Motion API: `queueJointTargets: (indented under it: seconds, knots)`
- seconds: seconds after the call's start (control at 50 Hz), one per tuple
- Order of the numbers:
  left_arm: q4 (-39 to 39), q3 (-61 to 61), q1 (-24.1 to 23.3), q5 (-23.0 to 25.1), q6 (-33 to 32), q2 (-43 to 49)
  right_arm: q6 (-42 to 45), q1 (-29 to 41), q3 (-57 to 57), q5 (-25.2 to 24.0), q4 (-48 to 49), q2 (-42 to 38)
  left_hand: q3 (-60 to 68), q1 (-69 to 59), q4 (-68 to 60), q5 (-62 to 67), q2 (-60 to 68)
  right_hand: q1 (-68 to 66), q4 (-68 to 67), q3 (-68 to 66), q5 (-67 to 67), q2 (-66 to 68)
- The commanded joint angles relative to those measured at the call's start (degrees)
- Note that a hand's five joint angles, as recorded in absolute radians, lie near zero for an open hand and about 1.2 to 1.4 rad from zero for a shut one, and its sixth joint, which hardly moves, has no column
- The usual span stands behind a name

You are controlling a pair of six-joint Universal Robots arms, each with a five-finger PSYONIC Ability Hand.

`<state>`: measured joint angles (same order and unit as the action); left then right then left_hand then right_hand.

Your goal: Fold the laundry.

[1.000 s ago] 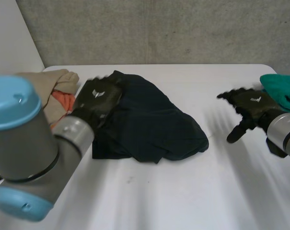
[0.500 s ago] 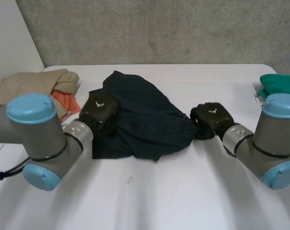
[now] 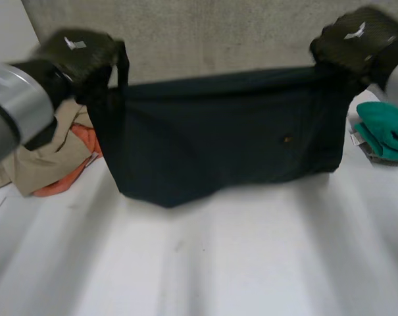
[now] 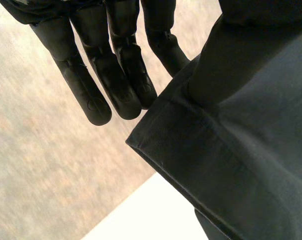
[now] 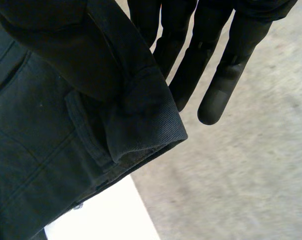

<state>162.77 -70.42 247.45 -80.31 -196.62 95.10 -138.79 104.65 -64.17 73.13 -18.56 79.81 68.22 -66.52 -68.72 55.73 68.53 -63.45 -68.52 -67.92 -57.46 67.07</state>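
Left hand (image 3: 74,56) and right hand (image 3: 353,43), fingers (image 4: 116,85) pinching top corners of the dark garment (image 3: 218,138), spread it above the tabletop (image 3: 251,263); laying it flat seems next.

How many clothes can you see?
4. A dark navy fabric garment hangs stretched between the left robot hand and right robot hand; a beige cloth and an orange cloth lie piled beside its left end; a folded green cloth lies at the right. More may hide behind.
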Motion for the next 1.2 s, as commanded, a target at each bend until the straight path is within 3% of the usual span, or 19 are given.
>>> queueJointTargets:
  seconds: [0.02,0.1,0.18,0.2,0.22,0.3,0.34,0.56,0.74,0.84,0.94,1.02,1.14,1.2]
  knots:
    - [4.9,3.7,-0.9,-0.2,-8.2,15.4,0.9,3.0,1.7,1.5,1.1,-11.0,11.8,-13.5,-11.3,14.3,11.5,-16.5,-11.5,-12.1,-12.5,12.9]
    - [17.5,13.3,-1.8,-1.4,-10.3,23.5,1.0,3.6,7.8,6.0,7.2,-18.7,11.8,-13.5,-11.3,14.3,11.5,-16.5,-11.5,-12.1,-12.5,12.9]
    - [35.0,22.9,-1.8,-2.6,-10.1,27.3,0.4,3.7,15.9,11.6,20.7,-23.1,11.8,-13.5,-11.3,14.3,11.5,-16.5,-11.5,-12.1,-12.5,12.9]
    - [39.0,24.3,-2.0,-2.4,-10.1,27.4,0.2,4.1,18.0,12.5,28.8,-23.6,11.8,-13.5,-11.3,14.3,11.5,-16.5,-11.5,-12.1,-12.5,12.9]
    - [46.8,26.1,-1.9,-3.3,-9.9,27.3,0.1,4.2,18.7,12.7,33.9,-23.6,11.8,-13.5,-11.3,14.3,11.5,-16.5,-11.5,-12.1,-12.5,12.9]
    - [57.9,26.4,-2.7,-5.8,-7.9,26.5,-1.6,5.1,18.0,11.6,53.0,-22.6,11.8,-13.5,-11.3,14.3,11.5,-16.5,-11.5,-12.1,-12.5,12.9]
    - [58.8,25.9,-3.2,-7.0,-6.9,26.0,-3.2,5.7,17.5,10.5,59.2,-22.0,11.8,-13.5,-11.3,14.3,11.5,-16.5,-11.5,-12.1,-12.5,12.9]
    - [55.4,3.0,-3.8,-8.1,-5.0,14.2,-12.6,5.2,11.2,4.0,54.7,-24.3,11.8,-13.5,-11.3,14.3,11.5,-16.5,-11.5,-12.1,-12.5,12.9]
    - [49.4,-18.5,-4.2,-8.1,-6.0,13.4,-11.1,5.3,-3.4,-1.9,46.6,-28.1,11.8,-13.5,-11.3,14.3,11.5,-16.5,-11.5,-12.1,-12.5,12.9]
    - [43.0,-24.8,-4.8,-8.5,-9.7,17.0,-5.2,5.1,-10.2,-2.2,38.9,-29.6,11.8,-13.5,-11.3,14.3,11.5,-16.5,-11.5,-12.1,-12.5,12.9]
    - [30.5,-28.3,-9.8,-14.0,-15.2,15.7,1.4,5.2,-16.0,-1.8,29.4,-26.6,11.8,-13.5,-11.3,14.3,11.5,-16.5,-11.5,-12.1,-12.5,12.9]
    - [20.5,-30.4,-11.3,-18.8,-17.6,8.8,5.4,5.0,-20.3,-1.3,18.3,-20.7,11.8,-13.5,-11.3,14.3,11.5,-16.5,-11.5,-12.1,-12.5,12.9]
    - [3.7,-33.0,-14.1,-19.6,-18.8,-1.0,7.6,5.0,-25.5,0.7,-4.6,-11.5,11.8,-13.5,-11.3,14.3,11.5,-16.5,-11.5,-12.1,-12.5,12.9]
    - [-6.6,-34.2,-17.8,-19.0,-18.9,-4.9,11.2,4.6,-28.8,1.8,-11.9,-8.5,11.8,-13.5,-11.3,14.3,11.5,-16.5,-11.5,-12.1,-12.5,12.9]
